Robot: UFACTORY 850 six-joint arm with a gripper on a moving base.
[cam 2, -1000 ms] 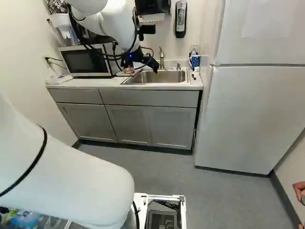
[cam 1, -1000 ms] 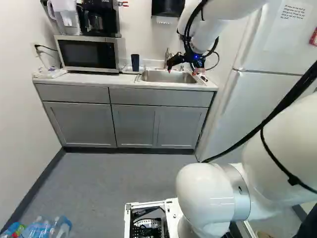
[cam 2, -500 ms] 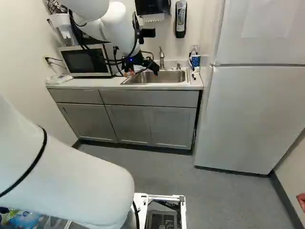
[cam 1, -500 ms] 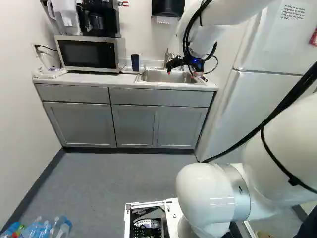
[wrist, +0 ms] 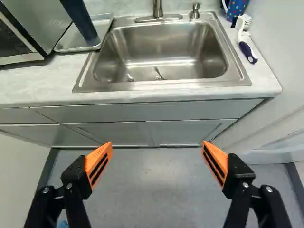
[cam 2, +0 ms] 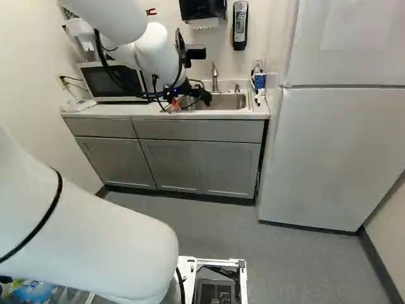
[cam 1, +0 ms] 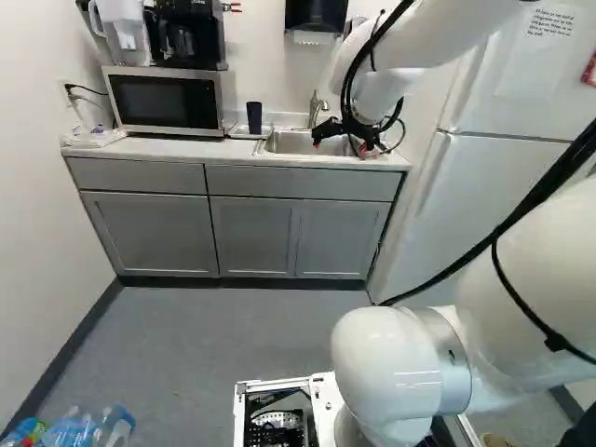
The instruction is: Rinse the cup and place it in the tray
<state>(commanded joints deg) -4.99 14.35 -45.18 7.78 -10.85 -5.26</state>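
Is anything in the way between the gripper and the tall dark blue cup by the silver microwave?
Nothing visible stands between the open gripper and the cup, which stands in the shallow grey tray; the microwave sits close beside it.

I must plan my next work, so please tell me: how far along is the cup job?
The placing looks done: the dark cup stands in the tray beside the sink. The hand is open, with nothing in it. I cannot tell whether the cup was rinsed; if it was, probably nothing is left.
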